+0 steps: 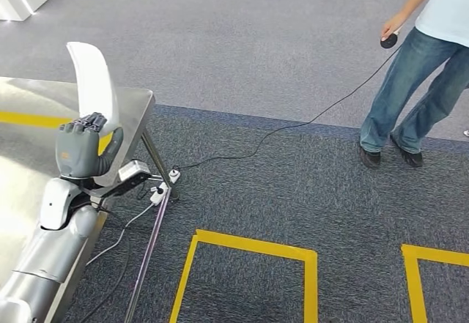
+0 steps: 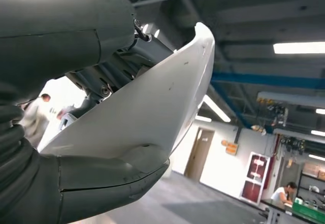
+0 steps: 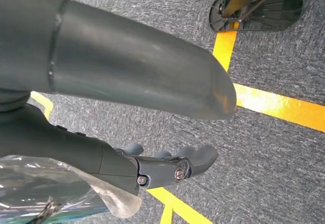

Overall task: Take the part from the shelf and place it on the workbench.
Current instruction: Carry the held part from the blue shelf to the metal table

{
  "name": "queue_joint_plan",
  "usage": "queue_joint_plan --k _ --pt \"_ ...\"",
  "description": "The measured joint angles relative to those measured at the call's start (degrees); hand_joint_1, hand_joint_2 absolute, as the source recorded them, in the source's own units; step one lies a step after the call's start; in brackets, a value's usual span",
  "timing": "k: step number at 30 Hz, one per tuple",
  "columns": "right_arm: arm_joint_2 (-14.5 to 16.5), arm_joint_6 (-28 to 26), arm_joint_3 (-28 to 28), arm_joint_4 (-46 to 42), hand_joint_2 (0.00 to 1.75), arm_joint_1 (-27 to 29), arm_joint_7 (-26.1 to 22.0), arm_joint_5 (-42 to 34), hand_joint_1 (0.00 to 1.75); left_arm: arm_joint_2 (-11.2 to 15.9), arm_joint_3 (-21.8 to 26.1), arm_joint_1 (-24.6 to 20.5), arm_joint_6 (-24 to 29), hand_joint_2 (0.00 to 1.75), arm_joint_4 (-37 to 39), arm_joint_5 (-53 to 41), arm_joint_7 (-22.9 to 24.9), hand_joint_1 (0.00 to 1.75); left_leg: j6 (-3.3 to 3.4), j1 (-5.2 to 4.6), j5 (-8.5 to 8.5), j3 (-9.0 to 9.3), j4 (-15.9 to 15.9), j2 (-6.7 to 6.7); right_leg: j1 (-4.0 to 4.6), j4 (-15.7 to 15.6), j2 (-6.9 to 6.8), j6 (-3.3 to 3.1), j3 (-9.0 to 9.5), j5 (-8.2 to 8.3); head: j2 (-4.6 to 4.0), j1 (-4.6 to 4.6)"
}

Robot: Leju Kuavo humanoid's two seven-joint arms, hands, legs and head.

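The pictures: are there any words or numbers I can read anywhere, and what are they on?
None can be read.
Orange sign on the far wall: too blurred to read.
Red and white panel beside it: its marks are too small to tell.
White part held by the left hand: no writing shows.
Yellow floor tape: plain lines, no text.

On my right wrist feed I see the right hand (image 3: 153, 127) hanging over grey carpet (image 3: 268, 66), its thumb (image 3: 145, 76) stretched out apart from the darker fingers (image 3: 184, 165) and nothing between them. Yellow tape lines (image 3: 283, 107) cross the carpet beneath it. A crinkled clear plastic sheet (image 3: 57, 186) lies against the wrist side of the hand.
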Motion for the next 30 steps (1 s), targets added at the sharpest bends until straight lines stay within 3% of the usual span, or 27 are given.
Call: queue_joint_plan --k 8,12,18,20,22,25,26,27,29,30 --pt "-0.01 -0.57 0.01 0.0 0.0 0.02 0.7 0.63 0.0 -0.35 3.54 1.18 0.24 1.75 -4.6 -15.31 -1.3 1.75 0.0 -0.01 0.0 0.0 0.0 0.0 -0.01 0.0 0.01 0.0 0.0 0.0 0.0 0.01" --pt "-0.02 -0.64 0.02 0.0 0.0 0.03 0.89 0.79 0.0 -0.38 4.35 1.44 0.29 1.75 -7.06 -17.34 -1.2 1.75 0.01 -0.02 -0.01 0.0 0.0 0.0 -0.02 -0.01 0.0 0.0 0.0 0.0 0.0 0.01" --pt "-0.02 -0.63 0.02 0.0 0.0 0.02 1.03 0.87 0.0 -0.37 4.61 1.6 0.29 1.75 -8.42 -17.46 -0.82 1.75 1.01 -0.24 -0.35 -0.16 0.48 -0.01 -0.28 -0.41 -0.05 0.54 0.17 0.22 0.0 -0.03" --pt "-0.03 -0.64 0.03 0.0 0.0 0.02 1.04 0.88 0.0 -0.37 4.67 1.62 0.29 1.75 -8.9 -17.44 -0.64 1.75 1.49 0.0 0.02 0.51 -0.7 0.03 -0.2 -0.51 -0.06 0.85 0.27 0.09 0.0 0.01" --pt "-0.13 -0.64 0.04 0.0 0.0 0.0 1.06 0.89 0.0 -0.43 4.69 1.56 0.34 1.75 -9.25 -17.4 -0.45 1.75 1.96 0.35 0.51 1.46 -2.06 0.13 -0.09 2.48 -0.05 1.08 -1.16 -1.61 0.0 0.19" --pt "-0.32 -0.58 0.04 0.0 0.0 0.07 1.1 0.87 0.0 -0.55 4.64 1.61 0.38 1.75 -9.32 -17.34 -0.31 1.75 2.21 0.43 0.37 1.77 -2.26 0.17 -0.2 12.77 -0.05 1.42 -6.9 -5.68 0.0 0.34" --pt "-0.36 -0.56 0.04 0.0 0.0 0.14 1.11 0.87 0.0 -0.6 4.61 1.68 0.39 1.75 -9.32 -17.31 -0.31 1.75 2.13 0.48 0.21 1.82 -2.19 0.13 -0.26 14.31 -0.07 1.59 -8.06 -5.64 0.0 0.34" --pt "-0.4 -0.53 0.04 0.0 0.0 0.18 1.11 0.87 0.0 -0.63 4.58 1.71 0.39 1.75 -9.32 -17.28 -0.3 1.75 1.93 0.58 0.01 1.92 -2.07 0.06 -0.33 13.71 -0.09 1.75 -8.13 -4.49 0.0 0.34" --pt "-0.56 -0.56 0.04 0.0 0.0 0.18 1.12 0.87 0.0 -0.69 4.56 1.73 0.39 1.75 -9.32 -17.19 -0.29 1.75 1.24 0.88 -0.72 2.19 -1.46 -0.03 -0.62 7.02 -0.13 2.14 -5.33 -0.31 0.0 0.35" --pt "-0.63 -0.62 0.04 0.0 0.0 0.16 1.14 0.88 0.0 -0.69 4.56 1.68 0.4 1.75 -9.32 -17.13 -0.28 1.75 0.78 0.89 -1.18 2.14 -0.9 -0.08 -0.69 3.61 -0.02 2.18 -3.59 0.98 0.0 0.46"
